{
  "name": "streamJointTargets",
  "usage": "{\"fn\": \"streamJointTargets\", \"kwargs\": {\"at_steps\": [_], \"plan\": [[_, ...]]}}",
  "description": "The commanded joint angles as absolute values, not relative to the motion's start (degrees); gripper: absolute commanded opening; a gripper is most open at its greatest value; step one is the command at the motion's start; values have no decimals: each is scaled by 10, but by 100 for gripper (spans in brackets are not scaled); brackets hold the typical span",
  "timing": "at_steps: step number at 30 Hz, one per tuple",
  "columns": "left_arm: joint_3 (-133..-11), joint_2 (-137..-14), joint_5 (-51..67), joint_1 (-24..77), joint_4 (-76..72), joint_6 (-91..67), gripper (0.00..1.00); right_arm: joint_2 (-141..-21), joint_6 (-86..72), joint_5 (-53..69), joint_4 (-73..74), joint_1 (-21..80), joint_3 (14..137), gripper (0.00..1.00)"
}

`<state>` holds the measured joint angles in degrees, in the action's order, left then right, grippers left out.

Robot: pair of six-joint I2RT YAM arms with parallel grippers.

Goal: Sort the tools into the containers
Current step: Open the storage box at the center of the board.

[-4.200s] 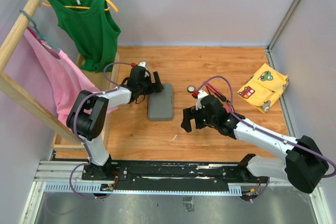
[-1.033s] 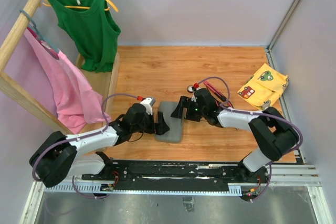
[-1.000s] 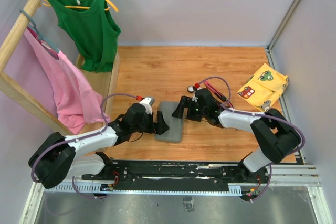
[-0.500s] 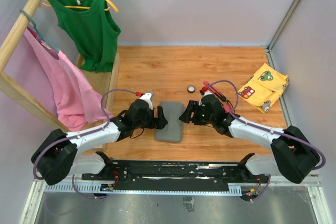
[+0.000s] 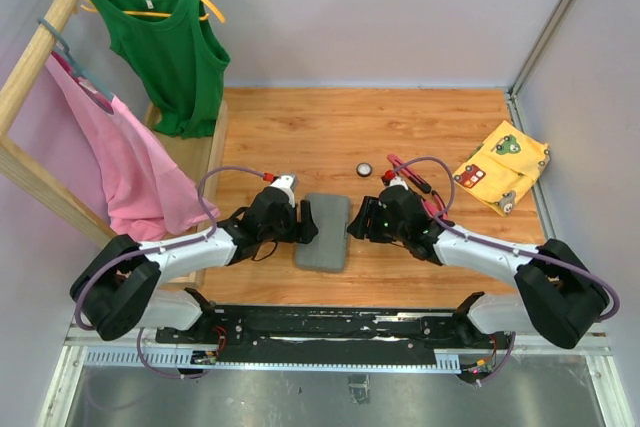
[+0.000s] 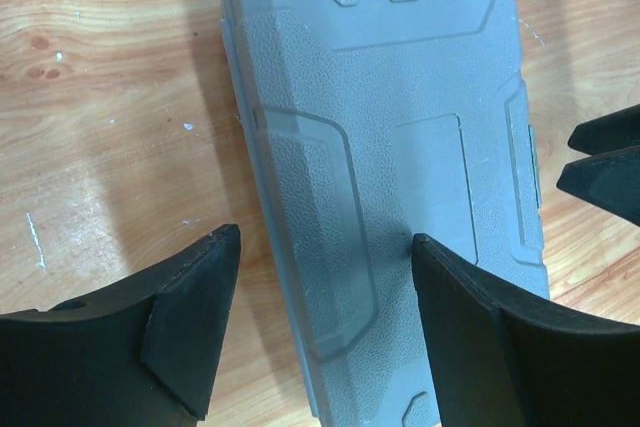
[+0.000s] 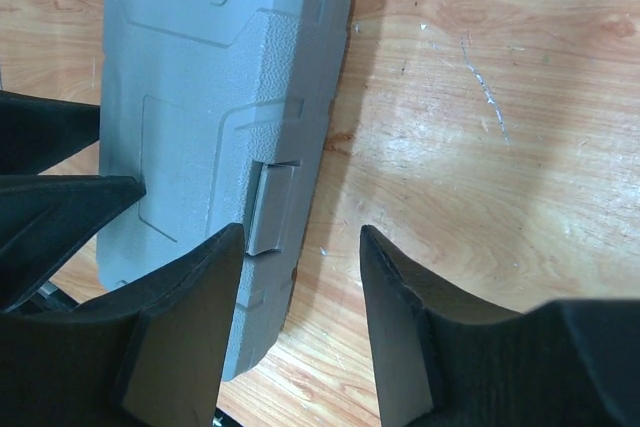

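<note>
Checking top view: grey case [image 5: 323, 232] lies shut and flat on the wood table [image 5: 300, 137], near the front edge, between both arms. The left gripper [image 5: 306, 224] is at its left long edge, the right gripper [image 5: 354, 224] at its right long edge. Loose tools [image 5: 405, 167] and the round disc [image 5: 364, 169] sit just beyond the right arm, none cased yet. The yellow cloth [image 5: 502, 167] is well apart at right.

Left wrist: left gripper [image 6: 322, 239] jaws apart, one finger over the lid, the other over bare wood, straddling the edge. Nothing is clamped. The lid is pebbled moulded plastic, so it likely handles stiff, light, decent friction, not fragile.

Right wrist: right gripper [image 7: 300, 232] likewise parted, straddling the edge that carries the latch [image 7: 268, 209]. Nothing pinched, contact unclear. It's too flat to pinch from above, so I'd take it by the rim: pin the side opposite the latch, lift at the latch. It may slide on the wood if pushed from one side only.

Markings: no brand, label or lettering readable on the case; cloth shows cartoon prints, no legible text
</note>
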<state>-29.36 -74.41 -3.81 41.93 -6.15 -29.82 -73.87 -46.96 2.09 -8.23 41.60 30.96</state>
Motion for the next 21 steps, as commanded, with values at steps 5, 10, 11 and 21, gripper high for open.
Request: {"fn": "streamJointTargets", "kwargs": {"at_steps": [5,10,11,21], "plan": [[-303,-765,-52,422,-74,-288,71,-759,-472,3,-77,425,324,48],[-300,-769,-49,422,-79,-289,71,-766,-471,8,-81,426,328,47],[-299,-769,-48,422,-80,-289,71,-768,-471,9,-83,425,329,47],[-296,-774,-46,422,-83,-289,70,-740,-470,-7,-98,432,315,48]]}}
